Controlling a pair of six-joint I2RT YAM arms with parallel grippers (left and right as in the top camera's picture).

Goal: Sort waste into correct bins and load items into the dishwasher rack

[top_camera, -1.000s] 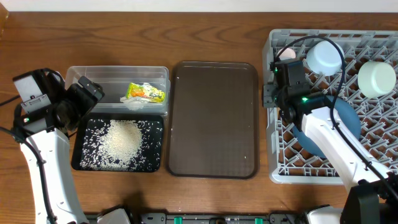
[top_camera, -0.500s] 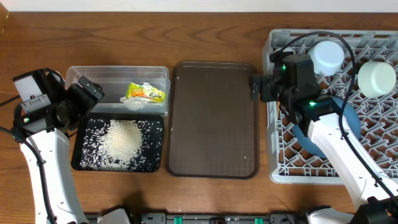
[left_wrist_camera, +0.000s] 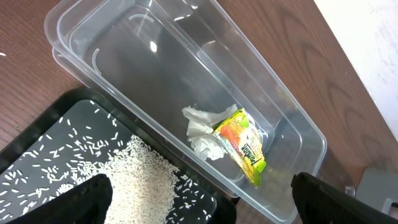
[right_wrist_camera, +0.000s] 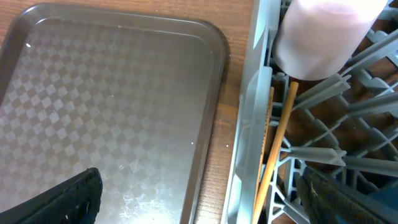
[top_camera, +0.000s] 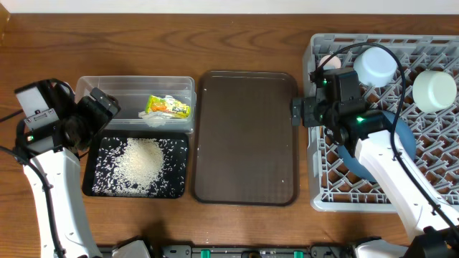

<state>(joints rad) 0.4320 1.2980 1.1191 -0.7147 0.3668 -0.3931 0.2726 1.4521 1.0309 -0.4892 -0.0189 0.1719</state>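
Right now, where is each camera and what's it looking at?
Overhead: above the table, facing straight down; both arms show.
Left wrist: on left arm, facing clear tub and rice; open jaws below.
Right wrist: on right arm, facing brown tray and rack; open jaws below.
Shared: overhead and left wrist both show the wrapper.

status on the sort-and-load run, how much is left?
Looks essentially done. Snack wrapper and tissue lie in the clear tub, rice in the black tray. The rack holds the pink cup, chopsticks, light blue bowl, pale green bowl and dark blue bowl. In hand: nothing; left gripper and right gripper are open and empty. Left: nothing visible, the brown tray is bare.
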